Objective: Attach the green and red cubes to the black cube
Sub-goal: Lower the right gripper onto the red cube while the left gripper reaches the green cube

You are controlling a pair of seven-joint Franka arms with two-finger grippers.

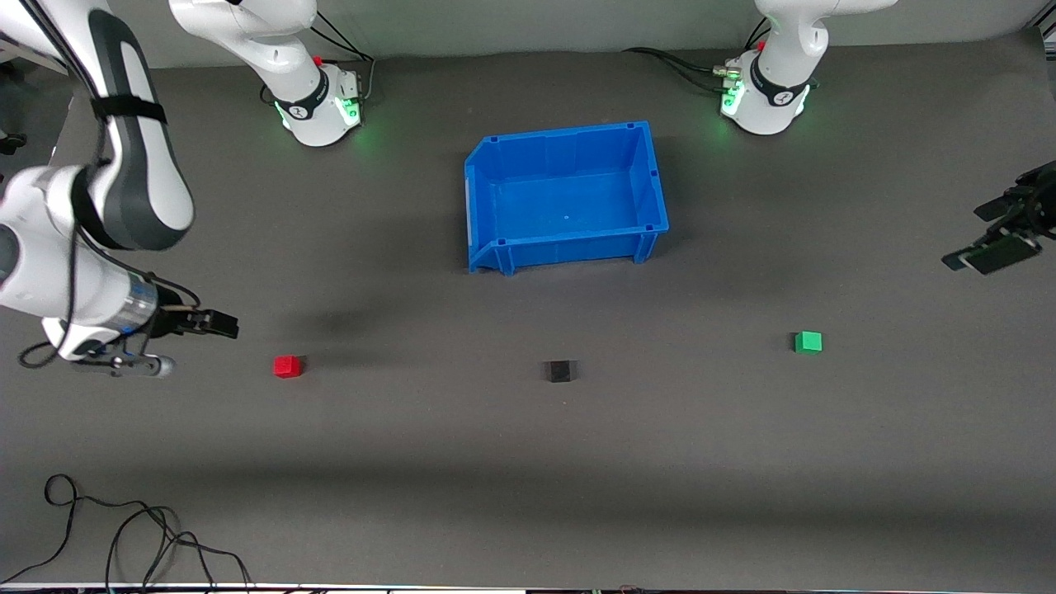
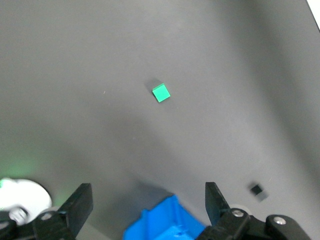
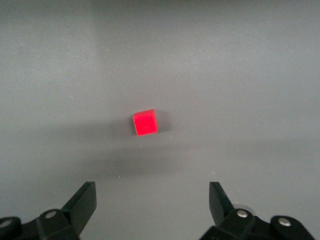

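Red cube, black cube, green cube: row across table, apart.

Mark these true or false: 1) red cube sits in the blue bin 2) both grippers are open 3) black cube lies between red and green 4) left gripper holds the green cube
1) False. The red cube lies on the table, nearer the front camera than the blue bin.
2) True. Left gripper and right gripper are open.
3) True. The black cube lies between them.
4) False. The green cube lies free on the table.
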